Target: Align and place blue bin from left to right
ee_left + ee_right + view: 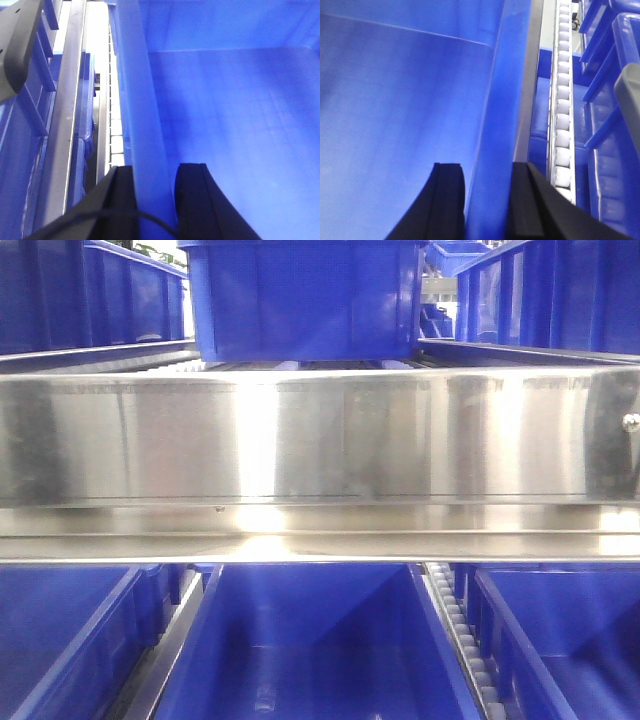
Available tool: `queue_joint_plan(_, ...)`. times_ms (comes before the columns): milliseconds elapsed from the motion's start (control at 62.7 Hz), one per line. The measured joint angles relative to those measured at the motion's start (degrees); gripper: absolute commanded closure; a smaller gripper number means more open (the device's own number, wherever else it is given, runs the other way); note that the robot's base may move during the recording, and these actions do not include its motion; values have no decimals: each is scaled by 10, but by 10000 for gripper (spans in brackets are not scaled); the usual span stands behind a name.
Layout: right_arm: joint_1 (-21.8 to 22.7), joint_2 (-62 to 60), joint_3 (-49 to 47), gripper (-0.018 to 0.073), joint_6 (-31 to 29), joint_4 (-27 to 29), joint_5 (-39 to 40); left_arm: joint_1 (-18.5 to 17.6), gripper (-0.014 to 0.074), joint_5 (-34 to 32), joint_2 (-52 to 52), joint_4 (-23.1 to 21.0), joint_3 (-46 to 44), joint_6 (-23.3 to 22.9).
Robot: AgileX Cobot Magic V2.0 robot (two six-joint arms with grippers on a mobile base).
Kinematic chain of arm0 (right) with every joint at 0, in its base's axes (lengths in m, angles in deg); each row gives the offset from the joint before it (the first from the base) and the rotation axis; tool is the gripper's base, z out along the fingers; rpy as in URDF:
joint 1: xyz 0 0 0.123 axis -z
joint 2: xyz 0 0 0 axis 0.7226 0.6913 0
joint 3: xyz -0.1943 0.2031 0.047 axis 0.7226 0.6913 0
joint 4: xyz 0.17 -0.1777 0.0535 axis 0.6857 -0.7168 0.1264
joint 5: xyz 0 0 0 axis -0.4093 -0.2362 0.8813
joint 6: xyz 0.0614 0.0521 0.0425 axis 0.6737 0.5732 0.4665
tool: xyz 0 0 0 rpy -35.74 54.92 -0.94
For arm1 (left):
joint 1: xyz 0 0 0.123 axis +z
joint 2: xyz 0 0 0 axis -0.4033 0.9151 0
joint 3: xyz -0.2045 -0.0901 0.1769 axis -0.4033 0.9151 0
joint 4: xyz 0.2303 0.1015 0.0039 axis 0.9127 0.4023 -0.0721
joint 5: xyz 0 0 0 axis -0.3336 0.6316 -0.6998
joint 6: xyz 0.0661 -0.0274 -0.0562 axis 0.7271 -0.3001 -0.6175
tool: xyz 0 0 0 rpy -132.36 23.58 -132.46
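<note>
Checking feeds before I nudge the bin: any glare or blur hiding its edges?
Front view: bright glare streak across the steel rail. Left wrist view: roller track washed out white near the top, bin's left wall soft. Right wrist view: even light, bin's right wall slightly blurred close up.
</note>
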Motion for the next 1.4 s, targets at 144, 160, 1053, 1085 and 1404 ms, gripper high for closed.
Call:
queue_joint_plan(144,0,0,0,634,-1,0,0,0,610,0,0,1,0,0)
queue_joint_plan(160,0,0,0,634,-1,0,0,0,610,0,0,1,0,0)
queue_joint_plan(1053,1,0,0,634,-6,-4,90,0,610,-8,0,19,0,-2)
queue_joint_plan(1085,1,0,0,634,-6,-4,90,0,610,-8,0,19,0,-2)
queue_joint_plan(1404,1,0,0,634,-6,-5,90,0,610,-8,0,19,0,-2)
